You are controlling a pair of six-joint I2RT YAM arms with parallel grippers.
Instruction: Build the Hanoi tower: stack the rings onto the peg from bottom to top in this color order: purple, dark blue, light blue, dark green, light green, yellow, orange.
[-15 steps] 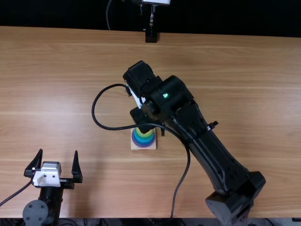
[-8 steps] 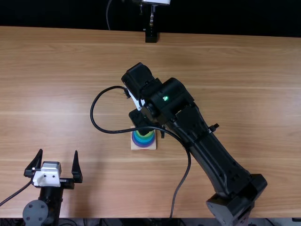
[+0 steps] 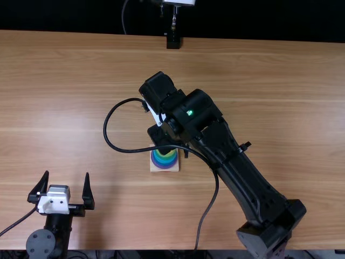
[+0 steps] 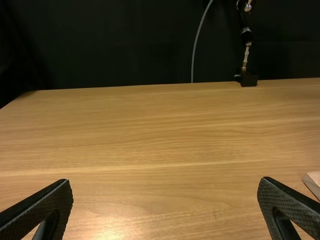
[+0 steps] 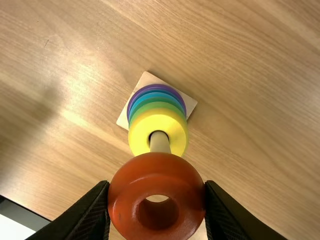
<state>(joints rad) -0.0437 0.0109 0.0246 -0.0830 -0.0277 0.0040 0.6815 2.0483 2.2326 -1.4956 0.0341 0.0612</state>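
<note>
"Now, for the record, what does the right gripper [image 3: 160, 138] have?"

"The orange ring [image 5: 156, 167]. From my console, the wrist view confirms a finger against each side, closed to the ring's width."

"And the stack?"

"I find the square wooden base [image 5: 144, 79] on the surface [image 3: 269, 81], near the middle of its near half. Its lowest visible ring is the purple ring [image 5: 156, 86], then the dark blue ring [image 5: 156, 91], the light blue ring [image 5: 156, 96] and green above. The yellow ring [image 5: 175, 131] tops the stack, around the peg [image 5: 160, 142]."

"Is the orange ring threaded?"

"I note it above the yellow ring, apart from it, overlapping the peg's upper end in my view. Whether the tip has entered the hole, I cannot tell."

"Left gripper [image 3: 66, 174]?"

"Wide, its two fingers well apart, at the near left of the surface, well apart from the stack."

"Cable [image 3: 119, 148]?"

"Looped beside the right gripper and crossing over it, by the top view."
</note>
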